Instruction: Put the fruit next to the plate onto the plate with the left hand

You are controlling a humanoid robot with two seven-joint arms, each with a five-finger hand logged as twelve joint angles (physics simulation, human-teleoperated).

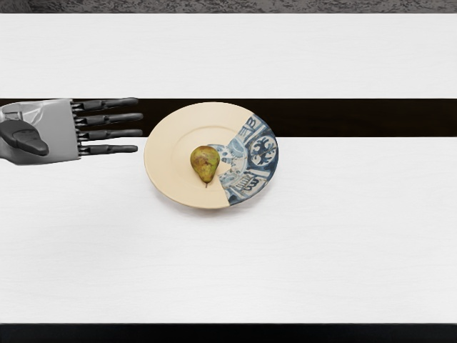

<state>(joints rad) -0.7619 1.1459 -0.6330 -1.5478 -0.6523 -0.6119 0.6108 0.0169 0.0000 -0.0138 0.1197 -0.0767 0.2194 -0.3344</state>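
One pear (205,163) on plate (175,143) | left hand (68,131) spread, empty, beside plate

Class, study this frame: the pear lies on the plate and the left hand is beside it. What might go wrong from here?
1. The left hand, open, has fingertips near the plate rim; a stray move might nudge it.
2. The pear lies on its side and might roll.

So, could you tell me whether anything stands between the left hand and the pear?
Nothing visible does. The open left hand is just left of the plate, and only bare plate lies between it and the pear, which already sits on the plate.
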